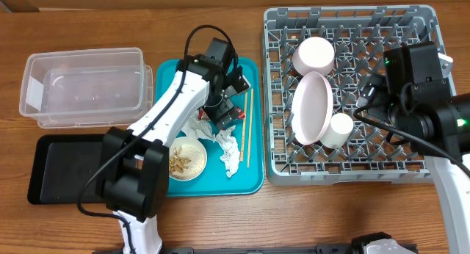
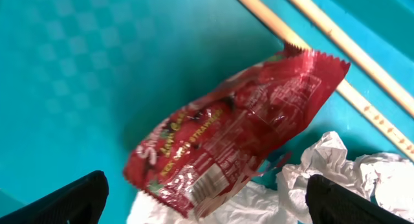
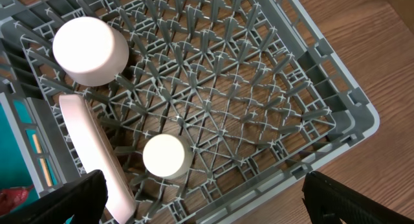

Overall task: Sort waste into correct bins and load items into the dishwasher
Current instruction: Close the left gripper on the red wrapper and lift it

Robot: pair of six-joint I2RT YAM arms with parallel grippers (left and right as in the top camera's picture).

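Red snack wrapper (image 2: 236,130) on teal tray (image 2: 71,75), just beneath spread left tool (image 2: 207,188)

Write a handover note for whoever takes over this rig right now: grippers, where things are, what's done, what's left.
Left gripper: open, empty, over the red wrapper on the teal tray.
Right gripper: open, empty, above the dish rack.
Done: one bowl, the plate and the cup are in the rack.
To do: wrapper, tissues, chopsticks and the second bowl with scraps, all on the teal tray.
Clear tub and black tray hold no waste.
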